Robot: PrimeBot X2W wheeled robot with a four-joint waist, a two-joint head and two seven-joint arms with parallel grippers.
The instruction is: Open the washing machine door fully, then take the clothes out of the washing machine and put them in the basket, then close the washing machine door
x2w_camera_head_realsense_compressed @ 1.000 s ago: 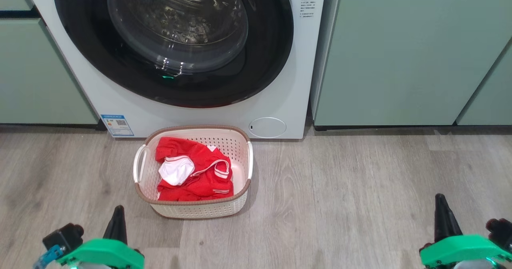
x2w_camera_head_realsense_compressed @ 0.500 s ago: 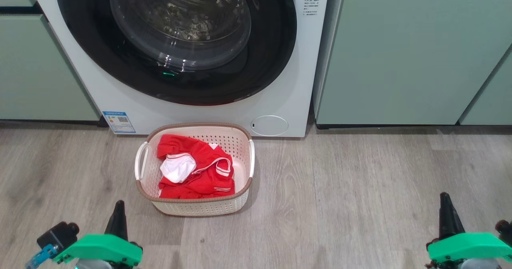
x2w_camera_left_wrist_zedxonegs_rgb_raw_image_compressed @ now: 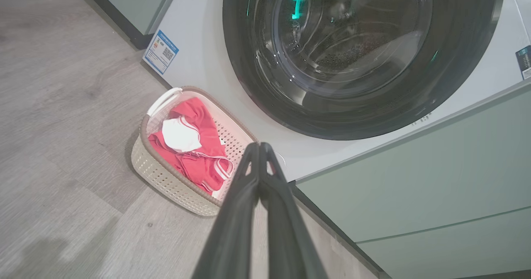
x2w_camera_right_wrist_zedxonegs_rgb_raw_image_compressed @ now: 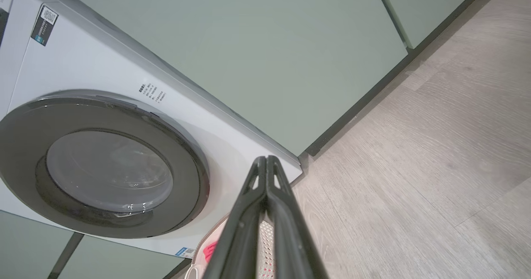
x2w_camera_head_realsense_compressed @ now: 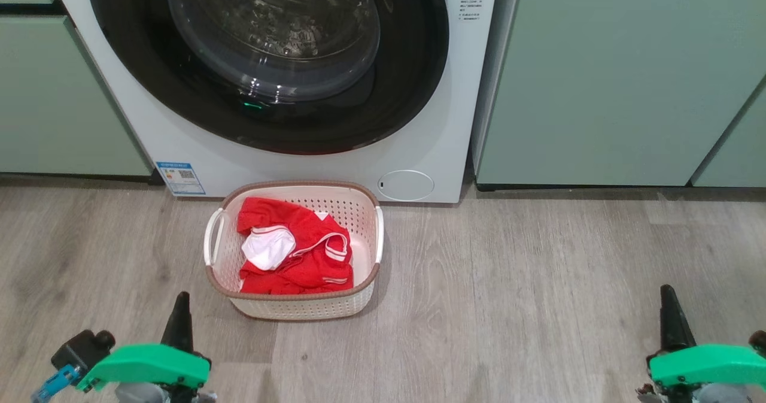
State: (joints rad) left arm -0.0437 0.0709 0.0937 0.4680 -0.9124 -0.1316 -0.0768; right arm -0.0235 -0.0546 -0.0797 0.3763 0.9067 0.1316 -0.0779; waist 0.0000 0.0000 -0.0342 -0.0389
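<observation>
- Nearest us, our left gripper [x2w_camera_head_realsense_compressed: 179,316] hangs low over the wooden floor [x2w_camera_head_realsense_compressed: 508,307] at the lower left. In the left wrist view its fingers [x2w_camera_left_wrist_zedxonegs_rgb_raw_image_compressed: 236,212] are pressed together at the tips, with nothing between them.
- Over at the lower right, our right gripper [x2w_camera_head_realsense_compressed: 673,319] hovers above the floor too, well apart from the basket. The right wrist view shows its fingers [x2w_camera_right_wrist_zedxonegs_rgb_raw_image_compressed: 242,229] closed tip to tip and empty.
- Moving out, we reach the basket [x2w_camera_head_realsense_compressed: 299,307], standing on the floor just in front of the washing machine.
- And there are the clothes [x2w_camera_head_realsense_compressed: 305,253]: red, bunched up inside the basket, white patch facing up, striped trim running across the middle.
- Behind it stands the washing machine [x2w_camera_head_realsense_compressed: 443,127], with its blue label sticker [x2w_camera_head_realsense_compressed: 179,178] low on the left of the front and the small round flap [x2w_camera_head_realsense_compressed: 406,185] low on the right, just past the basket's far rim.
- The washing machine door [x2w_camera_head_realsense_compressed: 419,61] sits closed, flat against the front, its black rim glossy and a green glint in the window.
- Pale green cabinets [x2w_camera_head_realsense_compressed: 598,79] flank the machine on both sides.
</observation>
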